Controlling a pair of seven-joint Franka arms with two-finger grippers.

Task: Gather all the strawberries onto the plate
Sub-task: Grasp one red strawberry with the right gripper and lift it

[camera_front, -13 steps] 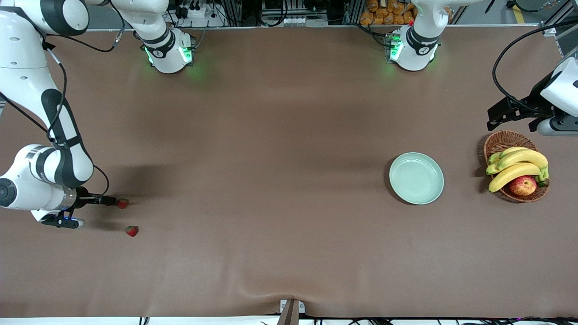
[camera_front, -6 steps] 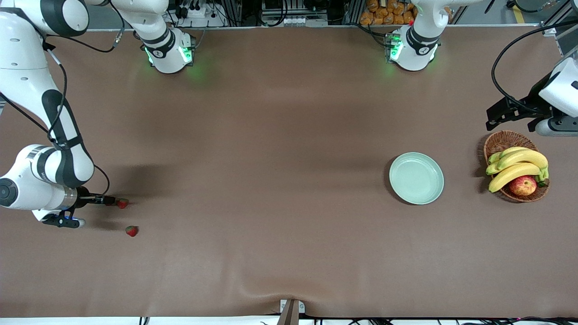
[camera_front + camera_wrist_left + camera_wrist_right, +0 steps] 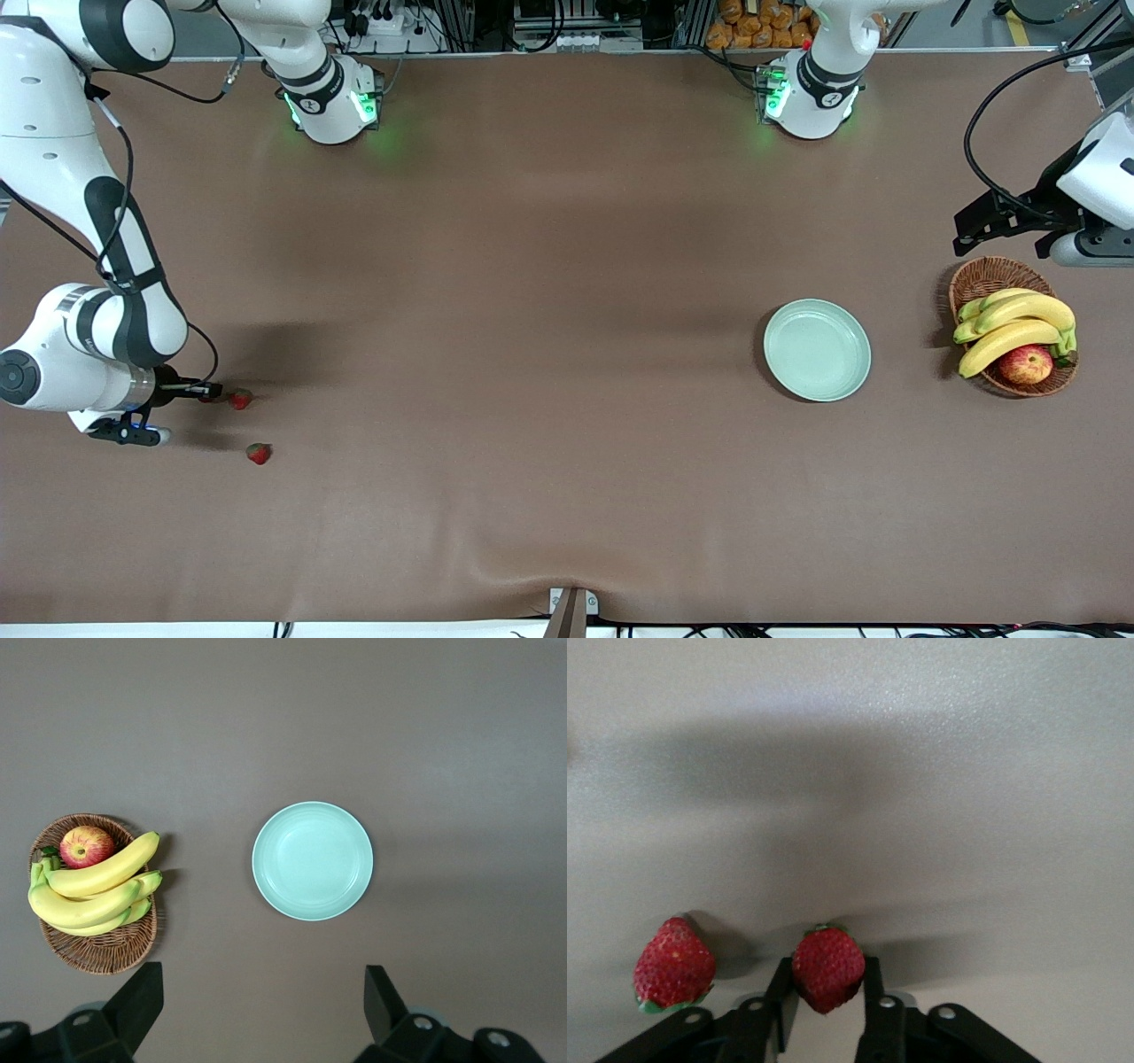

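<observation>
So, front view first. Compared with a second ago, the right gripper (image 3: 215, 390) has pinched in from wide to narrow and its wrist has nudged a touch, low over the right arm's end of the table. Its tips sit right up against one strawberry (image 3: 240, 399), and from this high up it's impossible to tell whether anything is actually gripped. A lone strawberry (image 3: 259, 454) lies nearer the front camera, apart from the gripper; neither berry has budged. The plate (image 3: 780, 350) is well apart toward the left arm's end, nothing on it, same as before. Beside it, closer to that end, is the wicker basket (image 3: 983, 275) with bananas (image 3: 1019, 323) and an apple (image 3: 1026, 363). The left gripper (image 3: 966, 232) waits up over the table by the basket.

Left wrist view looks straight down on the plate (image 3: 312, 861) and basket (image 3: 97, 952), and shows what the front view can't: the left gripper (image 3: 263, 973) has its jaws spread wide with nothing between them. No berries in this one.

Right wrist view settles the grip. The right gripper (image 3: 827, 962) is clenched on a gripped strawberry (image 3: 827, 973), which is squeezed between both fingers (image 3: 871, 992), and a neighbour strawberry (image 3: 674, 961) lies on the table just beside it, not touching. Matching these two to the berries in the front view isn't possible for sure.
</observation>
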